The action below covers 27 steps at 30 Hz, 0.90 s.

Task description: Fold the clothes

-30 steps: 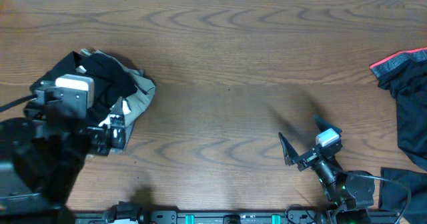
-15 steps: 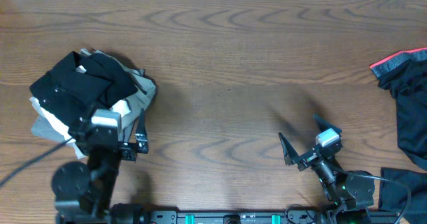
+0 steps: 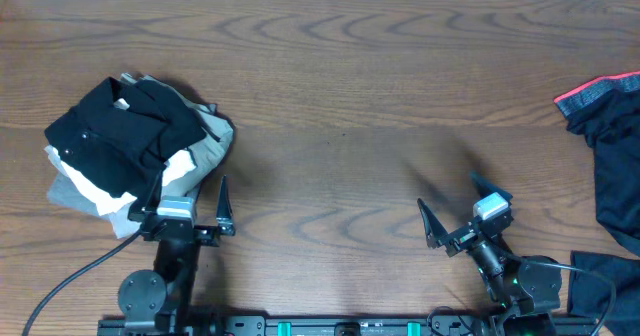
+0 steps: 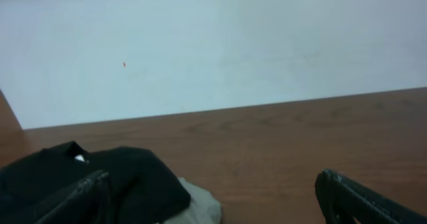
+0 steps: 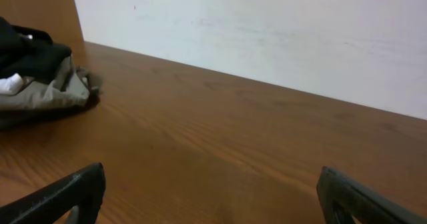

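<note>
A pile of folded clothes (image 3: 120,131) lies at the table's left: a black garment on top, white and grey ones (image 3: 205,141) under it. In the left wrist view the black top piece (image 4: 127,184) and a grey edge (image 4: 200,211) show low on the left. My left gripper (image 3: 190,188) (image 4: 213,176) stands open at the pile's near right corner and holds nothing. My right gripper (image 3: 450,194) (image 5: 212,169) is open over bare wood at the near right, and its camera sees the pile (image 5: 40,81) far off. A red-edged black garment (image 3: 605,101) lies unfolded at the right edge.
More black fabric (image 3: 598,281) sits at the near right corner beside the right arm's base. The brown wooden table (image 3: 340,96) ends at a white wall along its far edge.
My left arm has drawn back off the pile toward the near edge, leaving the folded stack uncovered. My right arm has not moved.
</note>
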Each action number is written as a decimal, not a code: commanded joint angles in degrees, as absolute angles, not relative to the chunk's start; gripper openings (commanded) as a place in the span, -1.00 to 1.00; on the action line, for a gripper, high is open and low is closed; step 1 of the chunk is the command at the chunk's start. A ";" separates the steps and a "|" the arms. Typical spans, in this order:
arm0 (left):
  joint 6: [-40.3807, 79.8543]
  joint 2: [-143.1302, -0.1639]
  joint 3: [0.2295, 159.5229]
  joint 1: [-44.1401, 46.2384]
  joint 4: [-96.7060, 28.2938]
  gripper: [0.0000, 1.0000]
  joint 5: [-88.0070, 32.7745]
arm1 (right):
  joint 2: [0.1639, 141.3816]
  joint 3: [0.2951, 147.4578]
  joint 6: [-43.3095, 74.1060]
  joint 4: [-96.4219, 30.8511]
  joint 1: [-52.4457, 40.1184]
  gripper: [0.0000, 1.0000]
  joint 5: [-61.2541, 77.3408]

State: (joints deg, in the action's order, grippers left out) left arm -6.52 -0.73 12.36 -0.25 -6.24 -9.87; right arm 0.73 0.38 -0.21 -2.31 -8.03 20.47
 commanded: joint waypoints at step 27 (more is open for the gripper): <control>-5.45 -0.51 0.23 1.10 -3.05 0.96 -9.39 | 0.49 0.32 0.80 -2.59 -8.69 0.99 19.92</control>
State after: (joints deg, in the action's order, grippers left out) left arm -5.96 -0.60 0.73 0.89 -0.40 -8.75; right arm 0.73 0.38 -0.21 -2.31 -8.03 20.47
